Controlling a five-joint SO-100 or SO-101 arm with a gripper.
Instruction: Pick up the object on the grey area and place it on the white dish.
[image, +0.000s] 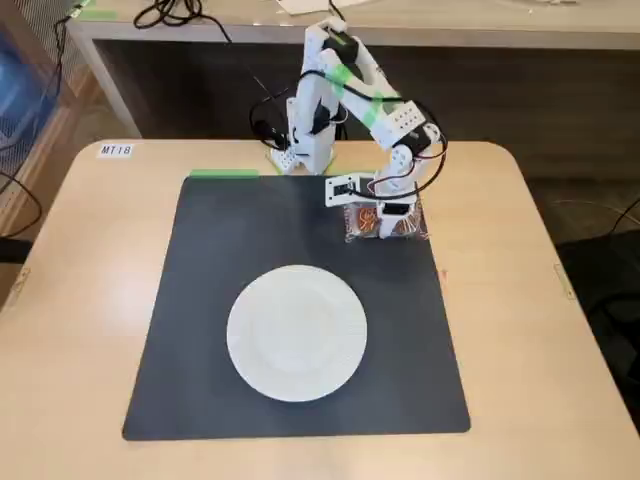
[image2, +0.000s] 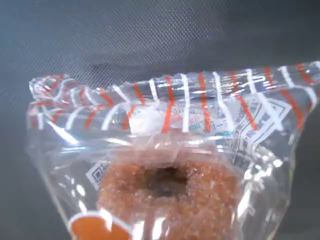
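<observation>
The object, a brown ring-shaped pastry (image: 383, 223) in a clear wrapper with red-orange stripes, is at the far right part of the dark grey mat (image: 200, 330) in the fixed view. My gripper (image: 385, 212) reaches down onto it and holds it between its jaws, low over the mat. In the wrist view the pastry (image2: 170, 195) fills the frame very close to the camera, with the wrapper's striped edge casting a shadow on the mat (image2: 150, 35) behind it. My fingers are hidden in the wrist view. The white dish (image: 297, 332), empty, sits in the middle of the mat.
The arm's base (image: 300, 150) stands at the table's far edge beside a green tape strip (image: 223, 174). A label (image: 115, 150) is at the table's far left corner. Cables lie on the bench behind the table.
</observation>
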